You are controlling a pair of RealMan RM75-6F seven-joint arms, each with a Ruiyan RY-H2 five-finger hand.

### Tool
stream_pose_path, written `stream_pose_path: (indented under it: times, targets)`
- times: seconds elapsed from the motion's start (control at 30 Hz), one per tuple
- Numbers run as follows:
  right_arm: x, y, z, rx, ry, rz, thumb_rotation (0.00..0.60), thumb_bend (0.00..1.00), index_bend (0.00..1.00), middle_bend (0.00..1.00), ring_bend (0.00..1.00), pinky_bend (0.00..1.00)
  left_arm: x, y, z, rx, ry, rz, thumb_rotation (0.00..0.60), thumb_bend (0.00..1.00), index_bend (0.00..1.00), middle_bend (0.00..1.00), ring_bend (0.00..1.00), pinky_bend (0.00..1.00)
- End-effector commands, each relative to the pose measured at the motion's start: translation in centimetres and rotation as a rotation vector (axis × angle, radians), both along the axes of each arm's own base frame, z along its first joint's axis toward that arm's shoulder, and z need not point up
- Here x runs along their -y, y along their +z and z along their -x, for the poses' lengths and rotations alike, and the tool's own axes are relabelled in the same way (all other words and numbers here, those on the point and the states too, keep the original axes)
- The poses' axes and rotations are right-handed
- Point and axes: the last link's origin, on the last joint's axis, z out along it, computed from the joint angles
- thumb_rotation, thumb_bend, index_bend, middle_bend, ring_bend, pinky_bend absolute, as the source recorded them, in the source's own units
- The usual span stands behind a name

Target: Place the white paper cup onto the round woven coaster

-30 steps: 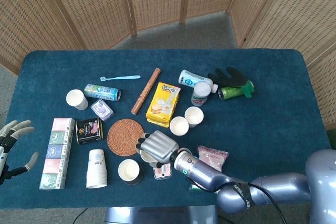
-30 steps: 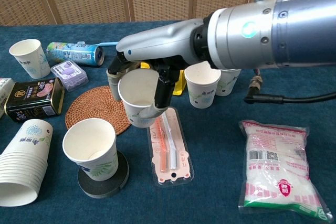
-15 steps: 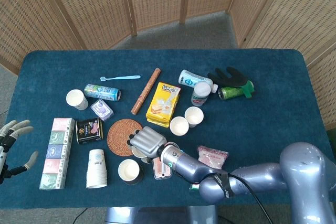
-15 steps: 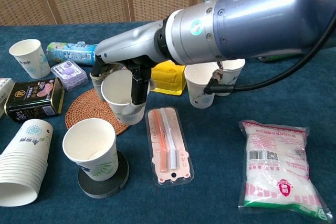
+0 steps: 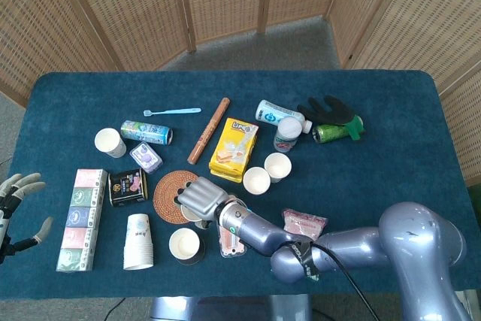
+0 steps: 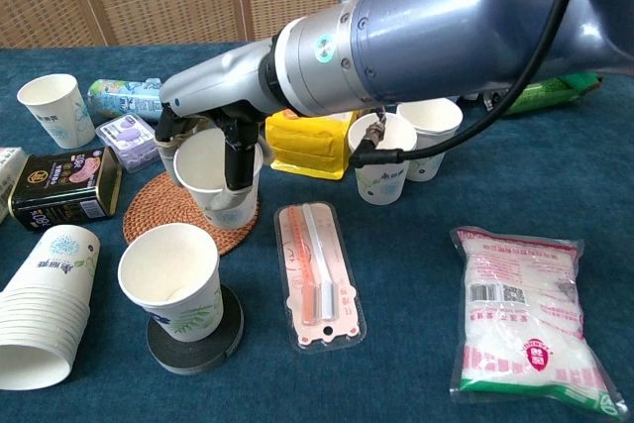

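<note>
- Now we are carrying the white paper cup in our right hand, and we judge the step in hand to be the final approach to the round woven coaster.
- In the chest view the cup is sitting upright over the coaster's near right part; whether its base is already touching the weave or hanging just above it, we cannot tell.
- Our right hand's fingers are wrapping the cup's wall just under the rim, so the hand is grasping the cup, not letting it go.
- Our right arm is reaching in low from the right of the coaster, with the back of the hand turned up toward the head camera, which is hiding most of the cup in that view.
- We are judging that the next move calls for a small nudge toward the coaster's middle, a gentle lowering until the base is sitting flat, and only then a spreading of the fingers.
- We are minding the other paper cup on the dark disc, standing just in front of the coaster, while withdrawing.
- Our left hand is hanging well to the left of the coaster, over the table's edge, fingers apart and holding nothing.
</note>
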Motion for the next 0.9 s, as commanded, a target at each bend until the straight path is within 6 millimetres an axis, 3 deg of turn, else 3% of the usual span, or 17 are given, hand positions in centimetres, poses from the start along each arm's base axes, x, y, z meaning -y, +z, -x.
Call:
stream_pose_path:
  times: [0.03,0.9]
  targets:
    - [0.2,-0.3,0.0,-0.002,-0.009,-0.004,0.6,0.36,0.35,0.28,0.21,0.61,-0.1,-0.1,0.0,0.002,0.001,-0.001,0.501,0.42,0.21,0.17,0.05,0.0]
    - [0.7,-3.1,-2.1,-0.07,-0.003,-0.022,0.6,0.36,0.34,0.27,0.2,0.61,-0.2,-0.5,0.5,0.008,0.012,0.004,0.499,0.42,0.21,0.17,0.05,0.0]
